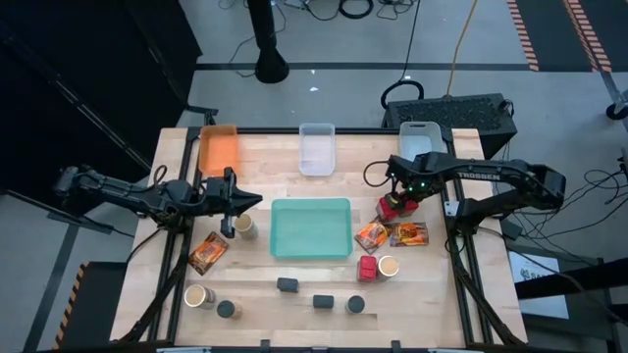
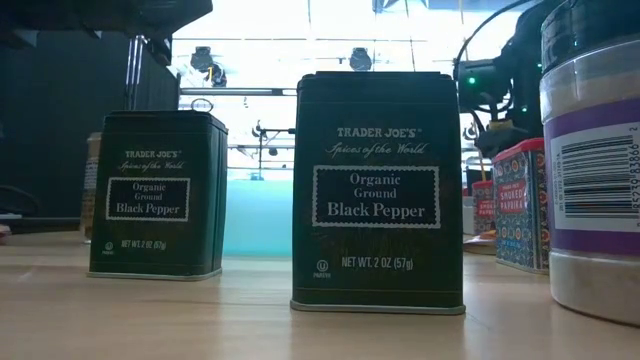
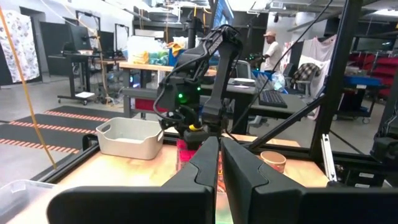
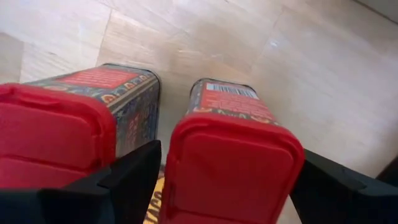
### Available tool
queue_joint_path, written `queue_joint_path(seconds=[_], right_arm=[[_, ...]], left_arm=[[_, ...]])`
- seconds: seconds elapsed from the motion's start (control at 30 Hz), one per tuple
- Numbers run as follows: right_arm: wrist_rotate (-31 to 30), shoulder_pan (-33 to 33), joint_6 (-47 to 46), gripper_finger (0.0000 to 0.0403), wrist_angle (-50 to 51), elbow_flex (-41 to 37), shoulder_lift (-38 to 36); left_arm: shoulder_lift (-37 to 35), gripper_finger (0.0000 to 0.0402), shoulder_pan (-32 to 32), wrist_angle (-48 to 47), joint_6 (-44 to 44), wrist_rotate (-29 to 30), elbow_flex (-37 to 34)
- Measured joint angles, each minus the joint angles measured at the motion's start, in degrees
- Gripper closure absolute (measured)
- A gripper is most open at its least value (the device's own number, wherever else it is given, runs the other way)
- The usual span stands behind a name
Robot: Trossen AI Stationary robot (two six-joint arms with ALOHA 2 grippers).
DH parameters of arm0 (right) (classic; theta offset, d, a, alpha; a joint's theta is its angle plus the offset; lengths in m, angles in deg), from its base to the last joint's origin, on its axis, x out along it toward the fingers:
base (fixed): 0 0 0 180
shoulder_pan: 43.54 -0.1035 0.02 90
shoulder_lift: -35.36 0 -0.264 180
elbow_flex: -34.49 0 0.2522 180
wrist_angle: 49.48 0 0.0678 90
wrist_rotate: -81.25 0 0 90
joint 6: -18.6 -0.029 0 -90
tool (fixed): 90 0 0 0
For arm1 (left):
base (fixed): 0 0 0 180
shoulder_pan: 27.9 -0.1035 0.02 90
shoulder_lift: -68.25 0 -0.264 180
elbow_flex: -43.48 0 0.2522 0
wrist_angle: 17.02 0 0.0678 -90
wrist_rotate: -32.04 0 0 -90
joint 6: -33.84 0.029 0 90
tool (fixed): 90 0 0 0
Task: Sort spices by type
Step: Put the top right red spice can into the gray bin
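End effector (image 4: pixel 227 180) wide, straddling red-lidded tin (image 4: pixel 231 158)

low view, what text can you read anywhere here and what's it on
Front black pepper tin: "TRADER JOE'S", "Spices of the World", "Organic Ground Black Pepper", "NET WT. 2 OZ (57g)".
Left black pepper tin: the same four texts.
Red-lidded tin: "SMOKED PAPRIKA"; its other print is too small to read.
Jar at right: barcode digits, too blurred to read.
Right arm, high view: "TROSSEN".

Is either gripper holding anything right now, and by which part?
The right gripper straddles a red-lidded tin at its lid, fingers wide; grip not confirmed. The left gripper is shut, empty.
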Motion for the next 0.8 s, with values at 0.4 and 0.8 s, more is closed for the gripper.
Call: queue_joint_path(seconds=[0.4,0.8], right_arm=[[-0.1,0.0,-2.9,0.0213,1.8,0.4,0.0],[-3.2,0.0,1.5,0.0213,16.8,17.7,-0.1]], left_arm=[[0.0,0.0379,0.0,-0.1,-0.3,0.0,0.0],[0.0,0.0379,0.0,-0.7,-0.4,0.0,0.0]])
